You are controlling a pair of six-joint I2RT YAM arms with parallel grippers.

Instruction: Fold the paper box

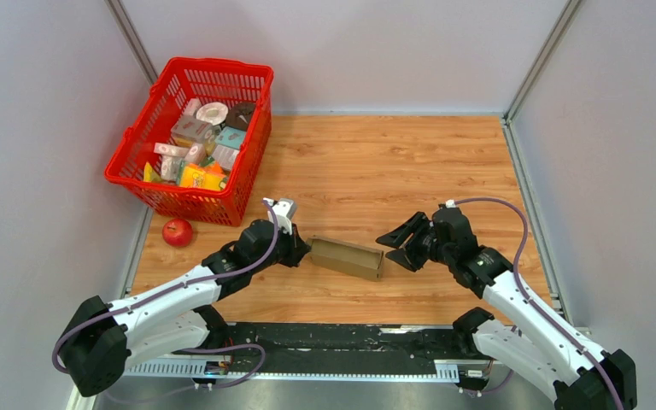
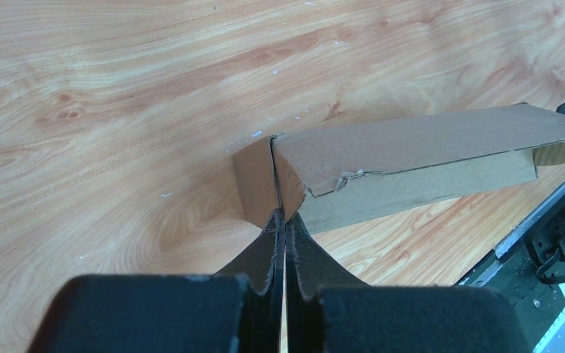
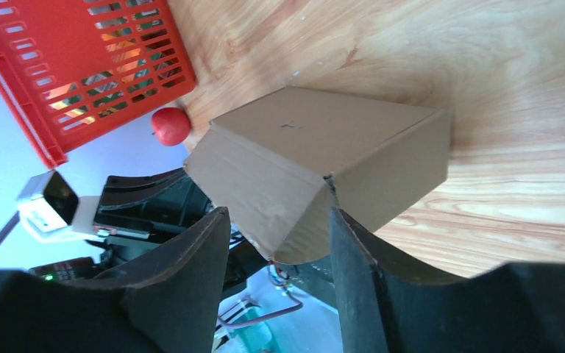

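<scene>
The paper box is a long, narrow brown cardboard box held up by my left gripper above the wooden table between my two grippers. My left gripper is at its left end. In the left wrist view the jaws are shut, and the gripper has its tips touching the seam of the end flaps of the box. My right gripper is open at the box's right end. In the right wrist view the gripper has its fingers either side of the box's near corner without closing on it.
A red basket full of small printed packages stands at the back left, also in the right wrist view. A red apple lies just in front of it. A black rail runs along the near table edge.
</scene>
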